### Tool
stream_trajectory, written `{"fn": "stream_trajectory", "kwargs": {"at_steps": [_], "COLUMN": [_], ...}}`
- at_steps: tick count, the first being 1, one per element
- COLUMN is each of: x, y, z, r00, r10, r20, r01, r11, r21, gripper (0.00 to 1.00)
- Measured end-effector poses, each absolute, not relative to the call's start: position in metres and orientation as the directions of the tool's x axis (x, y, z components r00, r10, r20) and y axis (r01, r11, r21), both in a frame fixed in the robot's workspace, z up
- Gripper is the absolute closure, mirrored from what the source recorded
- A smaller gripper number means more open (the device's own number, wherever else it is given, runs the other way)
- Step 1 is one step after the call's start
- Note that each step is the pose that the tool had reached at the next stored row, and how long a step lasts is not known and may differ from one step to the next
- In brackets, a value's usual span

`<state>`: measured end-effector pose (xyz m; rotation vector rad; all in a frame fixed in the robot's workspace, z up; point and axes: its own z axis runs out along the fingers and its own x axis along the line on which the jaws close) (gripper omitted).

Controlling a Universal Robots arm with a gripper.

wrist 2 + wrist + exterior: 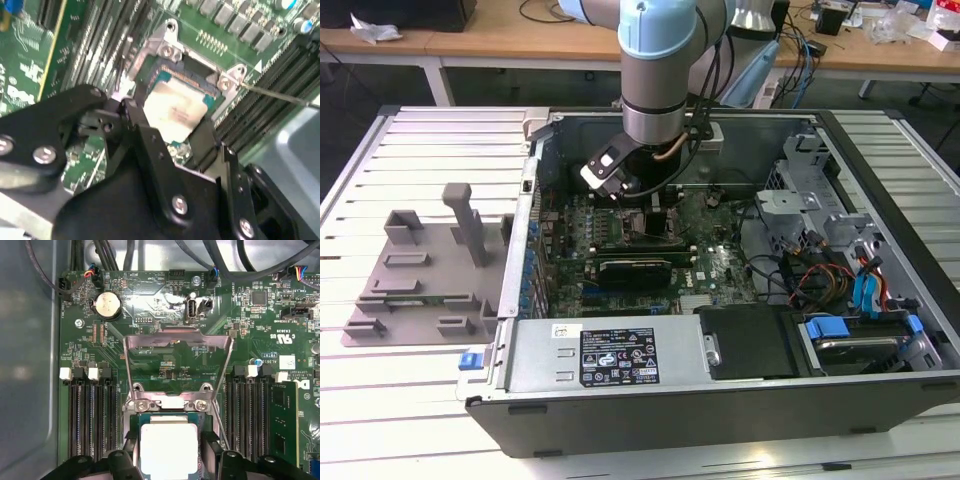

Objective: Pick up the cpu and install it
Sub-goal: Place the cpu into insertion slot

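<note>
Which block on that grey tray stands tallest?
The narrow upright post near the middle of the grey tray; it rises well above the low blocks around it.

The black hand point(171, 127) straddles the cpu point(175, 110), its fingers point(150, 142) apparently just outside two opposite edges. The cpu lies flat inside the metal socket frame point(167, 49) on the green motherboard point(27, 85), with dark memory slots point(267, 92) just beside the frame.

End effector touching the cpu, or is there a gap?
There's a gap. In the first wrist view the end effector has its fingers just outside two opposite edges of the cpu, with a small gap on either side.
</note>
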<state>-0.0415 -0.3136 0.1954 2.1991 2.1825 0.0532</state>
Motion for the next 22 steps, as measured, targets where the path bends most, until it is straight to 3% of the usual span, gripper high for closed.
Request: {"fn": "stream_trajectory", "kwargs": {"at_steps": [7, 9, 22], "x": [-0.0415, -0.0415, -0.0413], "y": [-0.3135, -0.3136, -0.3135], "z": [0.1995, 0.1998, 0.2034], "r00": [0.008, 0.008, -0.03], "r10": [1.0, 1.0, 0.999], "r20": [-0.006, -0.006, -0.011], "r01": [0.998, 0.998, 0.998], "r11": [-0.007, -0.007, 0.031], "r21": [0.055, 0.054, 0.052], "gripper": [0.4, 0.47, 0.47]}}
